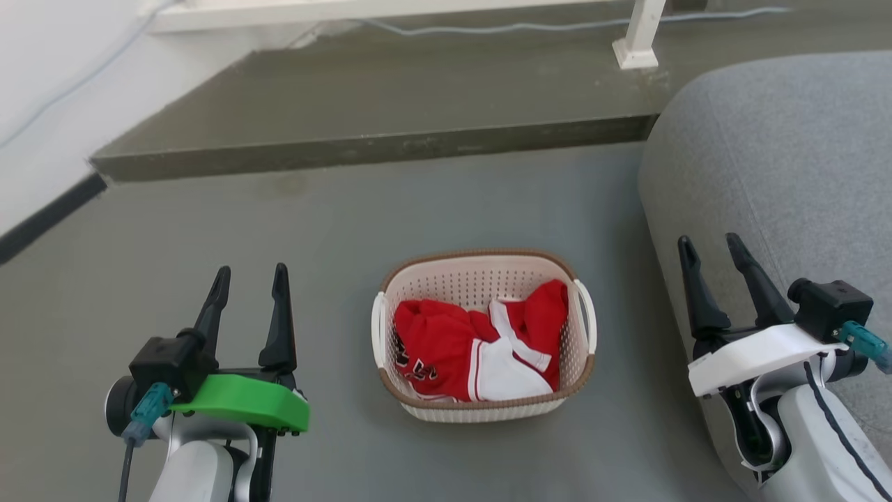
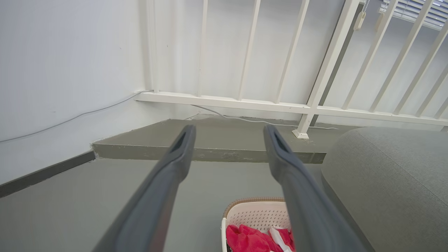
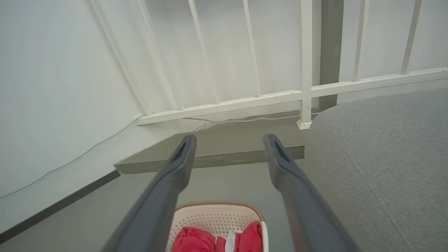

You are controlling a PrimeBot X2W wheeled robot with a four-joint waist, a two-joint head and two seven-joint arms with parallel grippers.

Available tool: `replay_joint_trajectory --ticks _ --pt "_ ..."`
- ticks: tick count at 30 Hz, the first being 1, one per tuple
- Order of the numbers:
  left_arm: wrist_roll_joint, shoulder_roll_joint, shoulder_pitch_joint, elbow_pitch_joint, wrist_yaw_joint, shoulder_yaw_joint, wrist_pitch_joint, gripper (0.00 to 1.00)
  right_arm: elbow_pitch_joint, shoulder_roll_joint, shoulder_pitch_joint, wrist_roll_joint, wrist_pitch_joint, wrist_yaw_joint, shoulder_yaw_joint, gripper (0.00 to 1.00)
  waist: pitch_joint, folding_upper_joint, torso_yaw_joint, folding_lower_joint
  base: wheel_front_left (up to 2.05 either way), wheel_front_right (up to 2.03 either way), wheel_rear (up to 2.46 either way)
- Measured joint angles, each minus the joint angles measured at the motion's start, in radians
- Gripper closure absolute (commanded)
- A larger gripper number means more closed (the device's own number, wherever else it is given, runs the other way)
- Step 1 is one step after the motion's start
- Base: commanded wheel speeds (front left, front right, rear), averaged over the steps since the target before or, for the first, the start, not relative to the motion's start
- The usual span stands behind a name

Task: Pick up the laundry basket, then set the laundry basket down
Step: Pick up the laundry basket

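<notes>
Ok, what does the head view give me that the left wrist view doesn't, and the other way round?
Head view: the whole basket with both handles, standing on the floor between the open left gripper and open right gripper, neither touching it. Left wrist view: the railing's upright bars, the blinds and the wall. Both: the basket's far end, the red and white garment in it, the step, the sofa, the left fingers apart.

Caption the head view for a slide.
Left gripper and right gripper, both open, flank the laundry basket holding a red-and-white garment on the floor beside a grey sofa.
</notes>
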Motion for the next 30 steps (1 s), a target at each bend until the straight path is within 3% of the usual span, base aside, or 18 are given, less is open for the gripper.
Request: replay_joint_trajectory --ticks 30 --pt "0.016 -0.001 -0.248 0.079 -0.002 -0.059 0.000 0.00 0.066 -0.005 -0.196 0.021 -0.001 0.016 -0.050 0.00 0.342 0.0000 -0.029 0.0000 0.00 0.00 0.00"
